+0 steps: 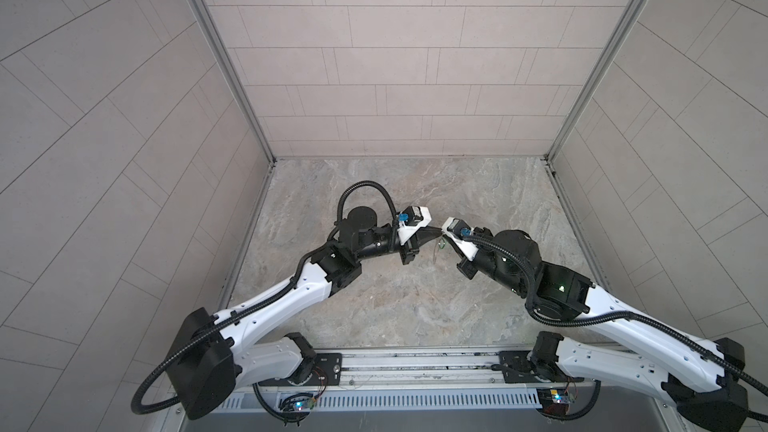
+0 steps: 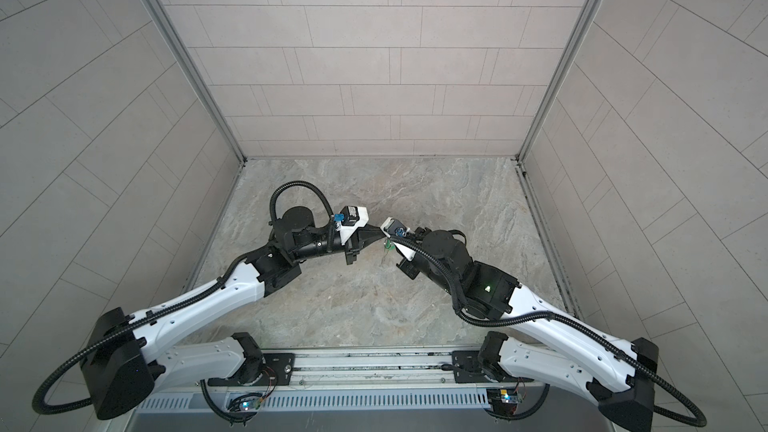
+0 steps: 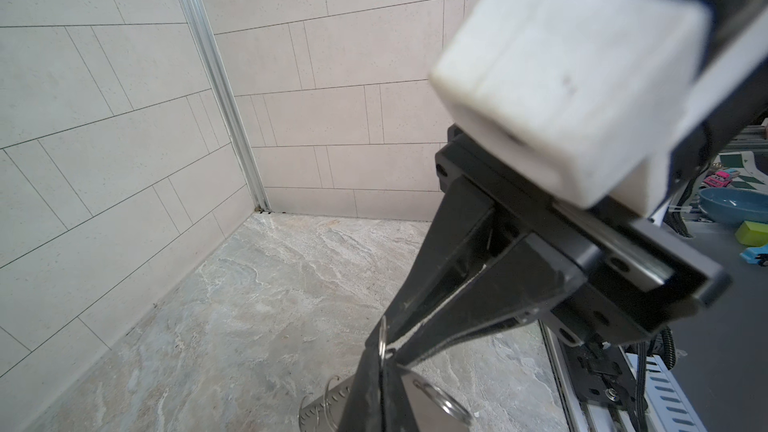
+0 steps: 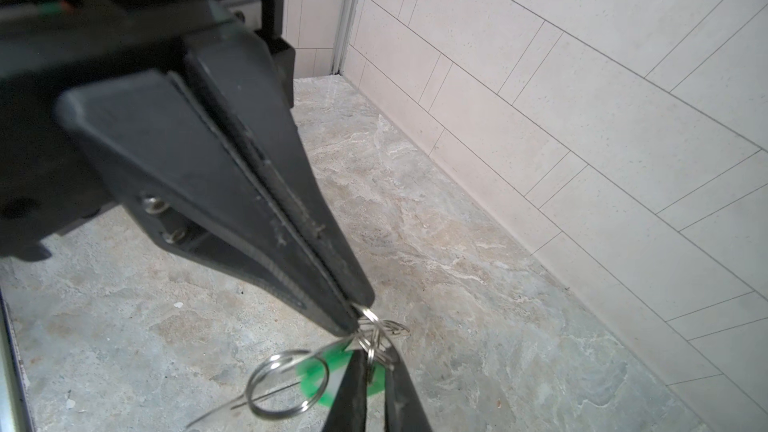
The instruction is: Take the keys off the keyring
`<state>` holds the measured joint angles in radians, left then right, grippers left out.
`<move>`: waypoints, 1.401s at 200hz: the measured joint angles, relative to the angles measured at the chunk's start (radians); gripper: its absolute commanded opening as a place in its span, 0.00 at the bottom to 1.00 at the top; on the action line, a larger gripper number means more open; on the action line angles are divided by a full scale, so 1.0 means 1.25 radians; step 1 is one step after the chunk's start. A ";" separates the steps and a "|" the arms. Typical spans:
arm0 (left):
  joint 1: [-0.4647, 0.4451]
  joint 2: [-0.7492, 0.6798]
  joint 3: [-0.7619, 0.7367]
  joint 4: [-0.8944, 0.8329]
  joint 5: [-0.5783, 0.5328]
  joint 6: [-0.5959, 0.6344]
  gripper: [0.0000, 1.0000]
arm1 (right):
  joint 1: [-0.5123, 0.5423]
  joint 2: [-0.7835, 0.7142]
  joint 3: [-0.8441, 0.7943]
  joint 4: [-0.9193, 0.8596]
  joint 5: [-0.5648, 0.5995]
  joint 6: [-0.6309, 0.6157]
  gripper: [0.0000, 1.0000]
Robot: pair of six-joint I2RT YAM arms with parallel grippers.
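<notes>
In both top views the left gripper (image 1: 434, 236) and right gripper (image 1: 445, 238) meet tip to tip over the table's (image 1: 374, 305) middle, with the green key (image 1: 441, 243) dangling at their six o'clock. Left wrist view: the right jaws are nearly together, pinching a wire ring (image 3: 382, 336) just beside the keyring (image 3: 326, 407). Right wrist view: the left jaws are clamped tight on a wire ring, the key close by.

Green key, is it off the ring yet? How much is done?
Not yet. Done: the flat grey metal keyring plate seems lifted off the marbled table. In hand: the left gripper and right gripper each pinch its small silver wire loops. Left: the bright green plastic key still hangs on them, so freeing it remains.
</notes>
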<state>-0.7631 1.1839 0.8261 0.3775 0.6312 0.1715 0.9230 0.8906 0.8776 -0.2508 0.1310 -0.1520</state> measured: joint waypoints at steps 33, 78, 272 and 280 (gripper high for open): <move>0.000 0.000 0.000 0.000 -0.004 0.000 0.00 | 0.000 0.000 0.000 -0.001 0.003 0.001 0.07; 0.000 0.000 0.000 -0.001 -0.007 0.000 0.00 | 0.000 -0.011 -0.001 -0.003 0.006 0.000 0.06; 0.035 0.024 0.001 0.028 0.061 -0.085 0.00 | 0.001 -0.086 -0.074 0.067 0.003 -0.025 0.00; 0.035 0.026 0.003 0.028 0.063 -0.087 0.00 | 0.001 -0.089 -0.076 0.071 0.001 -0.027 0.00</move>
<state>-0.7189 1.2160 0.8295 0.4126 0.7101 0.0631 0.9245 0.7795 0.7822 -0.1623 0.1322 -0.1856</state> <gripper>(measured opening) 0.051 0.042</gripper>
